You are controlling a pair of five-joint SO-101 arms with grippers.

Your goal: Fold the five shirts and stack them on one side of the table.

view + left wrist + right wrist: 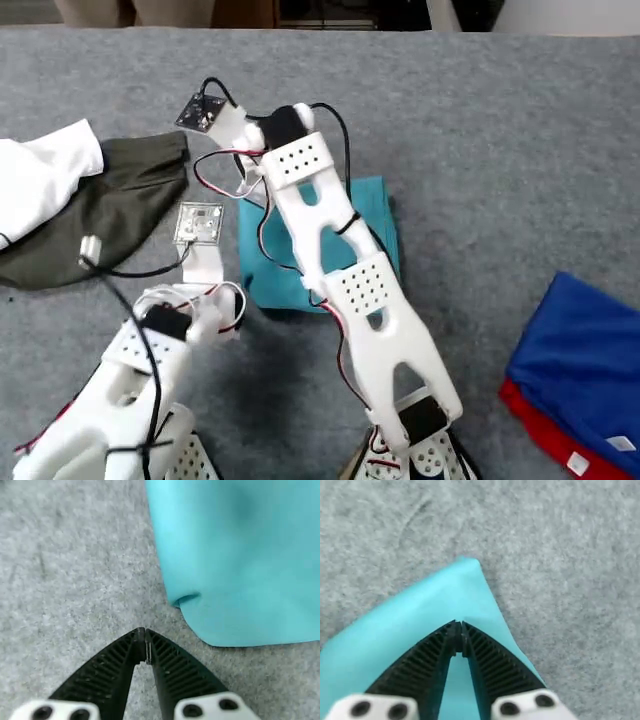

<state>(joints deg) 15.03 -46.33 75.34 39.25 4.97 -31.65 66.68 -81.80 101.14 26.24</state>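
A folded teal shirt (375,215) lies mid-table, largely under my right arm (330,240). My right gripper (458,630) is shut with its tips over the teal shirt (420,615) just behind one corner. Beside another corner of the teal shirt (235,560), my left gripper (145,636) is shut over bare grey cloth with nothing in it. At the right edge a folded blue shirt (585,355) rests on a red shirt (540,430). A dark olive shirt (110,215) and a white shirt (40,180) lie crumpled at the left.
The grey tabletop (480,130) is open at the back and right of centre. My left arm (150,350) rises from the near left corner, with cables looping near the olive shirt.
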